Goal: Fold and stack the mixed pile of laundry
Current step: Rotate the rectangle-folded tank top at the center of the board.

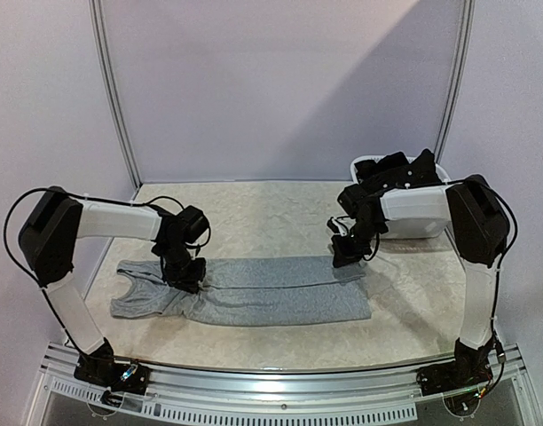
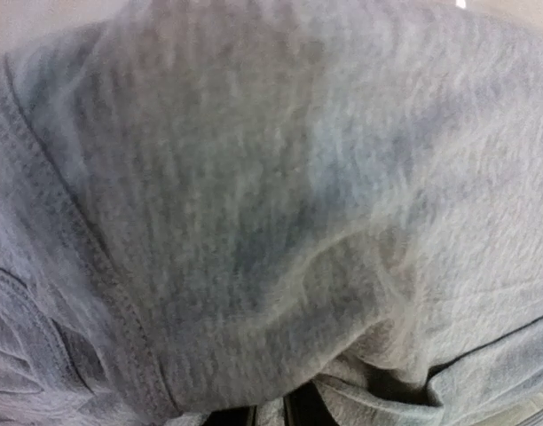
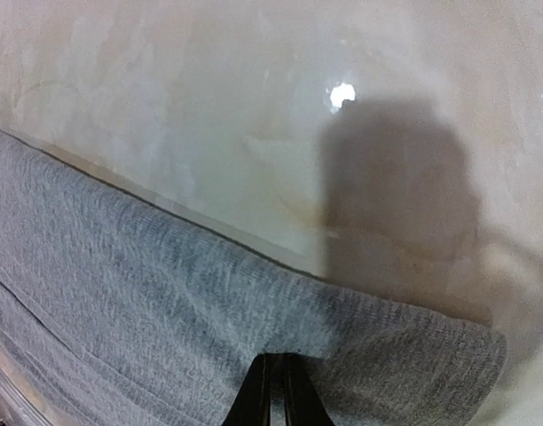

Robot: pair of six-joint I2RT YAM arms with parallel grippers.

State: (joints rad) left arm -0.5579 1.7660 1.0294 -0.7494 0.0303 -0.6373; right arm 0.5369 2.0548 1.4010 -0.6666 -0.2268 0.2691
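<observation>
A light grey sleeveless top (image 1: 271,297) lies lengthwise across the table, its neck and armholes toward the left. My left gripper (image 1: 187,273) is down on the middle of the top's width near the shoulder end. In the left wrist view the grey knit (image 2: 280,177) fills the picture, and my left gripper (image 2: 271,415) is shut with cloth bunched between its dark fingers. At the hem end, my right gripper (image 1: 347,257) sits on the far edge. The right wrist view has the grey top (image 3: 165,311) under my right gripper (image 3: 277,395), which is pinched shut on a thin fold.
A white laundry basket (image 1: 427,226) stands at the back right behind the right arm, with a black garment (image 1: 391,169) heaped in it. Pale marbled tabletop (image 1: 263,217) stretches behind the top. Booth walls rise at the back and sides.
</observation>
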